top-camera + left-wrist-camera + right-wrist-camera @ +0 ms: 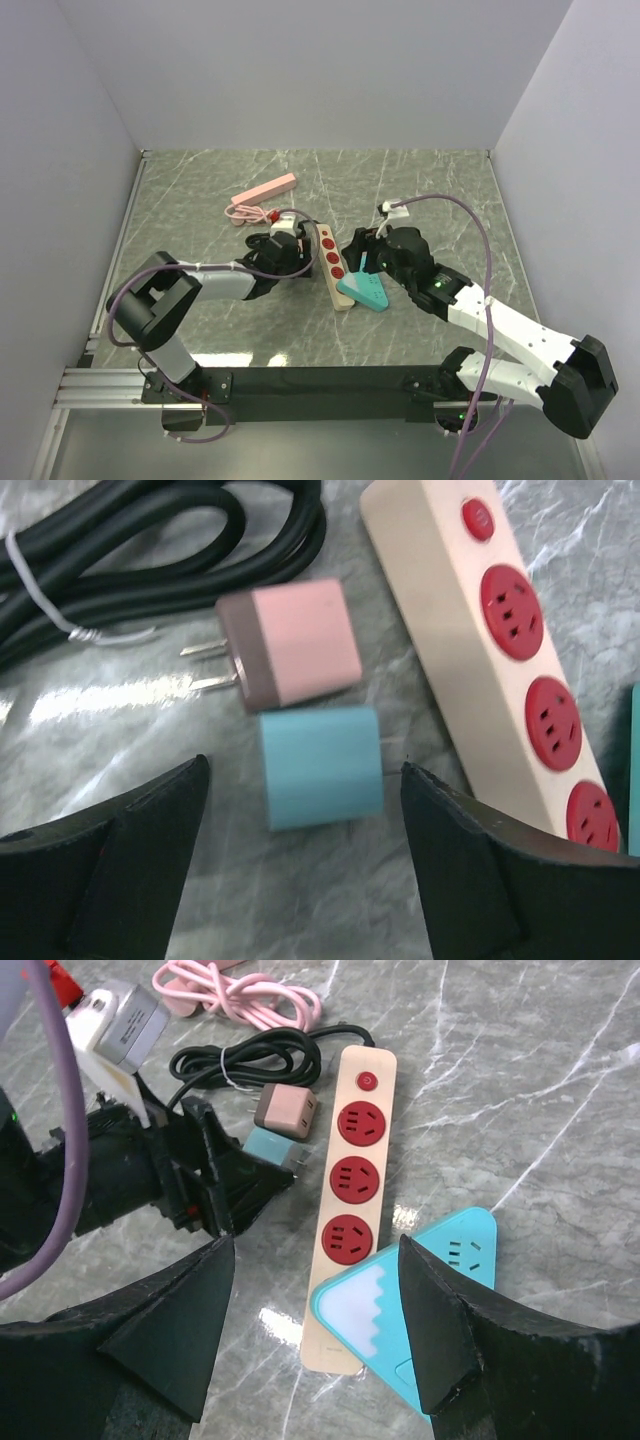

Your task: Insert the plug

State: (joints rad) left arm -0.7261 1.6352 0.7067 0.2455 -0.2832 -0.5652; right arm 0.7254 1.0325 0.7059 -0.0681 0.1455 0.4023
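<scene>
Plug: blue plug (320,765) lying on the tabletop (300,900) beside the power strip (500,650).
Left hand (305,770): gaping empty, straddling it.
Right hand (315,1260): hovering open, empty.
Risk: closing and dragging the neighbouring pink plug (300,640) along.

L arm (215,280) blk/grey; R arm (510,335) white links, blk joints; purple cables (487,265); blk wedge fingers (110,880).

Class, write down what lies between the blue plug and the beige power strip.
The left gripper's right finger and the blue plug's prongs: the left wrist view shows them in the gap between the blue plug and the beige power strip.
</scene>
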